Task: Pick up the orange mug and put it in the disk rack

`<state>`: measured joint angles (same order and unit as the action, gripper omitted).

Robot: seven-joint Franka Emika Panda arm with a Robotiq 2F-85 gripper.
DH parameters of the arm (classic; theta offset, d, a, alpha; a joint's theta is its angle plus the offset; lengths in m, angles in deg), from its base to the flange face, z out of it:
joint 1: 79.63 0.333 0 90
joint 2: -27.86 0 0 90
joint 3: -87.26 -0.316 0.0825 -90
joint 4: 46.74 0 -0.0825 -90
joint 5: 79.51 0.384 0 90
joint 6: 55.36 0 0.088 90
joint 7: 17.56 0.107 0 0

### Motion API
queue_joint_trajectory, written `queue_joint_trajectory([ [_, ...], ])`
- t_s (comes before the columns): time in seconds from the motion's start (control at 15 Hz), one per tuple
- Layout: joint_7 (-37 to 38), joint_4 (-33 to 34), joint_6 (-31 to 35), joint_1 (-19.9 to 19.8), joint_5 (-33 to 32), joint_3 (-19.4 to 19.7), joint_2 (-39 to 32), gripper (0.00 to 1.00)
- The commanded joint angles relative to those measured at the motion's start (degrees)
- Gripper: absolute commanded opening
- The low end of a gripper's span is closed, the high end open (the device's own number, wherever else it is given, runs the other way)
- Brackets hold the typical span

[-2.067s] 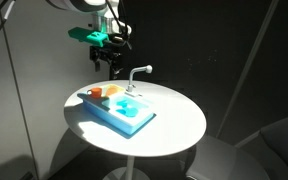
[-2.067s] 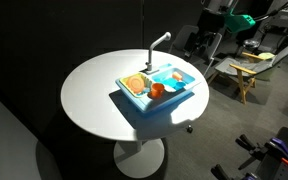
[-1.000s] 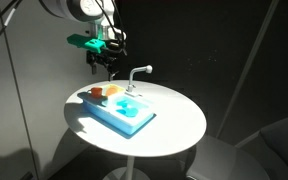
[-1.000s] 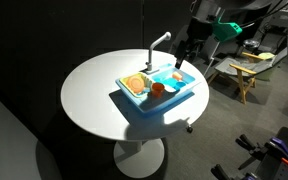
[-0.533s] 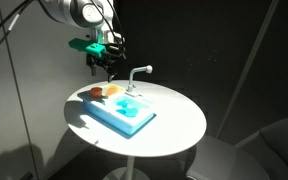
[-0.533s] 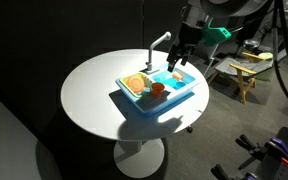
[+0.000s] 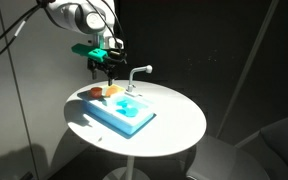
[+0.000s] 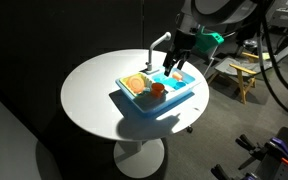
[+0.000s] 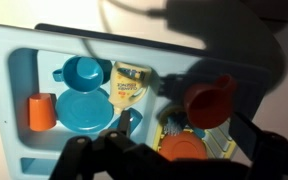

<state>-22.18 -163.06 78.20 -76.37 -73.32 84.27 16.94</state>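
Dark room, round white table [image 7: 179,125] w/ a light blue sink unit [image 7: 119,122] on it. Your arm reaches down, gripper [image 8: 174,69] hovering over the unit. The fingers [image 9: 76,160] look spread wide, though they're in shadow. Orange mug [image 9: 41,112] stands inside the unit, ahead of the gripper and off to one side, right beside the disk rack [image 9: 216,146].

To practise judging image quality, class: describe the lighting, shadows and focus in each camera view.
Both exterior views: a dark room, with the white round table brightly lit and nearly washed out. Wrist view: a heavy dark shadow covers the upper right of the light blue sink unit; the gripper at the bottom edge is dark and blurred.
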Motion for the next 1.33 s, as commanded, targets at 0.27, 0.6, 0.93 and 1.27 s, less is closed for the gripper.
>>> queue_joint_trajectory([
  [0.27,1.2,5.0,-0.9,1.0,-3.1,-0.5,-4.6,1.0],
  [0.6,1.3,6.8,-1.5,0.9,-4.2,-0.2,-7.0,1.0],
  [0.93,1.5,8.6,-1.8,1.1,-5.9,0.2,-9.5,1.0],
  [1.27,1.4,9.6,-2.1,1.1,-7.5,0.4,-11.5,1.0],
])
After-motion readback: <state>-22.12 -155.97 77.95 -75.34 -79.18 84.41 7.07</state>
